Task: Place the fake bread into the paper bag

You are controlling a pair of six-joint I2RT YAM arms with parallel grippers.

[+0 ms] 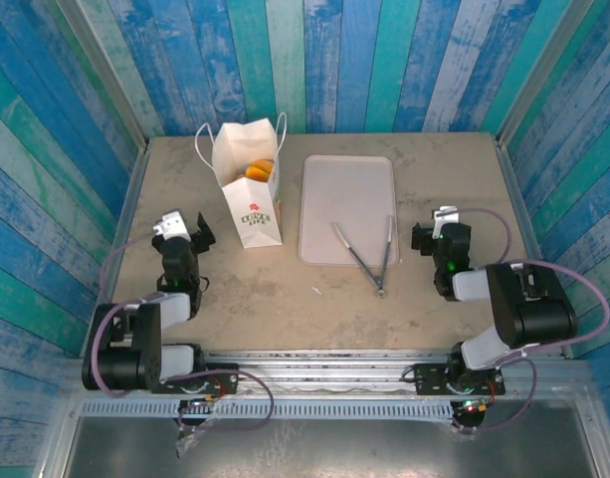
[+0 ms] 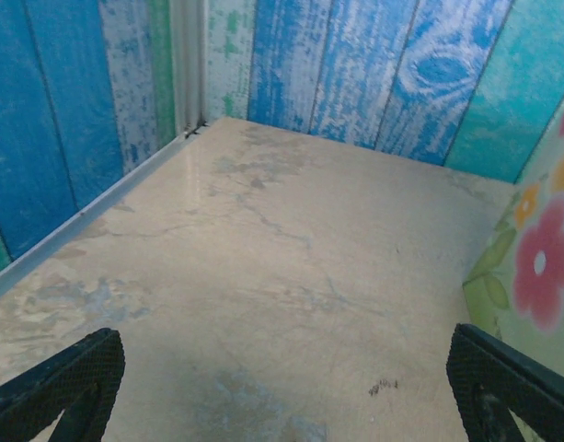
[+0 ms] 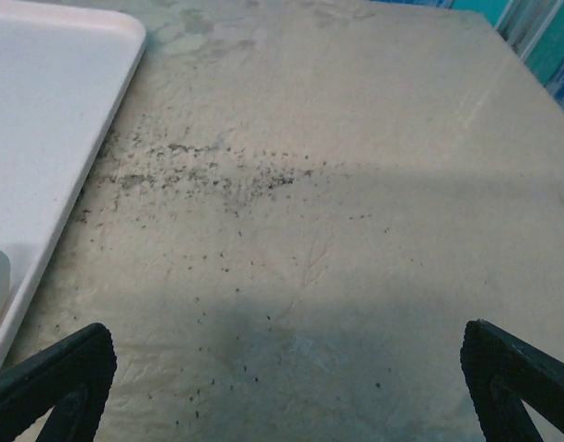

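The white paper bag stands upright at the back left of the table, its top open. Golden-orange fake bread lies inside it, seen through the opening; how many pieces I cannot tell. My left gripper moves well above the table just left of the bag, open and holding nothing. In the left wrist view the left gripper spans bare table, with the bag's flowered side at the right edge. My right gripper moves above the table right of the tray, open. In its wrist view the right gripper is over speckled table.
A pale flat tray lies in the middle; its rim is close on the left in the right wrist view. Thin metal tongs lie across the tray's front right corner. Blue plank walls enclose the table on three sides.
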